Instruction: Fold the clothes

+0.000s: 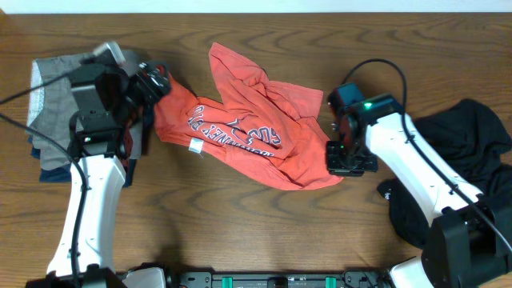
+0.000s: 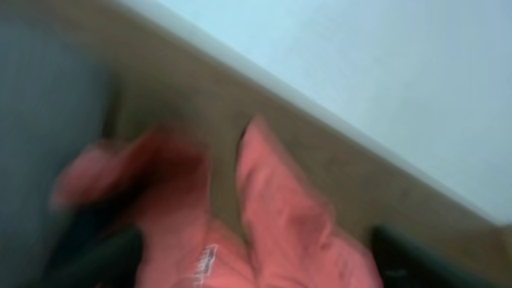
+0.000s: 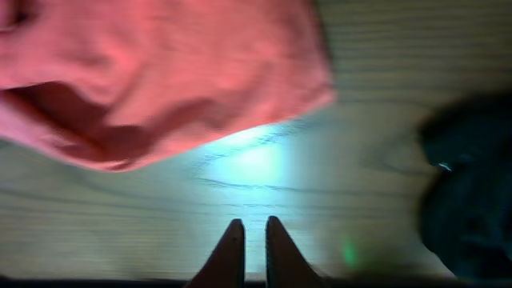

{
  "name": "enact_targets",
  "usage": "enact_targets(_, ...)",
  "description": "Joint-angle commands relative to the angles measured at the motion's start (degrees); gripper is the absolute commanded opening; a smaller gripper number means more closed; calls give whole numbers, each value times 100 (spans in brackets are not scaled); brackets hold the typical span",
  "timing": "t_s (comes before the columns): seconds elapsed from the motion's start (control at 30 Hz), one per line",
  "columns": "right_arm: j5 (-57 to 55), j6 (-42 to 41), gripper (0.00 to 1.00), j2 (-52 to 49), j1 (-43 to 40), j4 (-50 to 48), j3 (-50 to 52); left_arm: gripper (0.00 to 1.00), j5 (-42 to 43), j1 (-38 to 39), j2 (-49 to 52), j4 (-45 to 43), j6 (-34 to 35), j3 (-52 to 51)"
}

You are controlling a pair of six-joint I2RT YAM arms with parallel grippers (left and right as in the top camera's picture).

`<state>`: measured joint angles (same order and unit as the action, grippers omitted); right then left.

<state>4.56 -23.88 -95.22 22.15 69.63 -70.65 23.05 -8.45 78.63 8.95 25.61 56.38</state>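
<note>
The coral-red T-shirt lies crumpled in the middle of the table, its lettering facing up. In the blurred left wrist view the shirt fills the lower part. My left gripper hovers at the shirt's left end, and its dark fingers stand wide apart, open, over the cloth. My right gripper is at the shirt's right edge. Its fingertips are almost together over bare wood, holding nothing. The shirt's hem lies just beyond them. The black garment lies bunched at the far right.
A pile of grey and navy garments sits at the far left, behind my left arm. The table's back edge meets a pale wall. Bare wood runs along the front, below the shirt.
</note>
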Motion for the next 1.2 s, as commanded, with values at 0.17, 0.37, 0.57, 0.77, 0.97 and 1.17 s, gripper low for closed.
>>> enact_targets(0.17,146,81,31,-28,-109,-632,26,98,1097,365,186,2590,-28,-33)
enact_targets(0.37,149,286,54,-28,-634,-1073,26,98,1099,1467,186,3252,66,-273)
enact_targets(0.57,122,485,54,-28,-1110,-981,26,98,859,2706,227,2535,960,-608)
enact_targets(0.77,127,487,54,-28,-1676,-874,26,98,173,3773,584,1871,2389,-667)
enact_targets(0.97,125,739,54,-28,-2006,-748,26,98,170,4697,1362,710,3158,-667)
enact_targets(1.17,125,874,54,-28,-2026,-741,26,98,170,5337,2229,28,4159,-667)
